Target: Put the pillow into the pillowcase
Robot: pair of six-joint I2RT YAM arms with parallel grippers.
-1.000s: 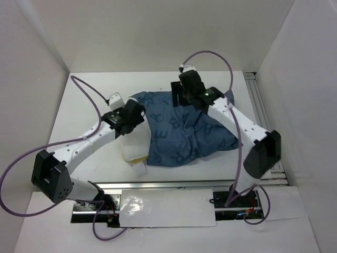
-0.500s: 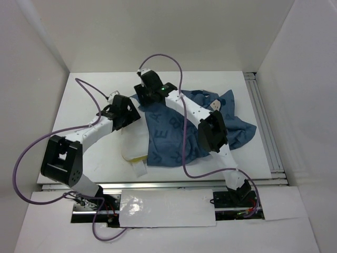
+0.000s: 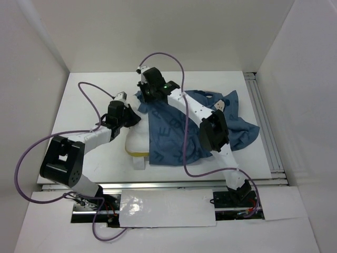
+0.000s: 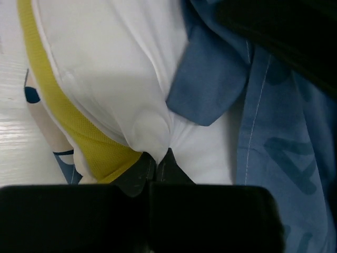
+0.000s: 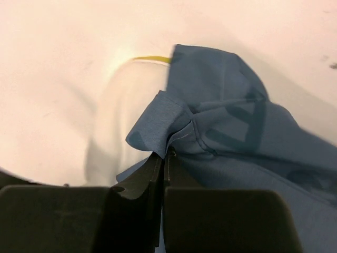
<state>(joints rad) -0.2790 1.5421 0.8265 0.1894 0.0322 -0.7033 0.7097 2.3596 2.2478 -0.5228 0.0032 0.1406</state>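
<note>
- Left fingers (image 4: 157, 164) are closed, nipping a small fold of the pillow (image 4: 116, 63) just beside its yellow piping (image 4: 92, 139). It is a thin pinch of cover, not a deep hold.
- Right fingers (image 5: 164, 158) are closed on the hem of the pillowcase (image 5: 237, 132) at a corner of its mouth. A flap of hem is folded over just above the tips.
- From overhead, the pillow lies on the bench (image 3: 89, 100) and looks mostly inside the pillowcase. Its left end pokes out bare, piping showing at the near corner. Both arms meet at the far-left corner of the mouth.
- Step in hand, as I read it: draw the mouth leftward over the exposed end while the pillow is held back.
- To do it well, work the hands in opposition. The right lifts the hem off the pillow and carries it left; the left presses the pillow rightward into the pillowcase.
- Keep the hem raised over the piping, which looks likely to snag.
- Risk: the left pinch sits on bare pillow in the hem's path, so the cloth cannot pass those fingers. A regrip is probably needed.
- The near corner of the mouth has no hand on it and will likely want its own pull.
</note>
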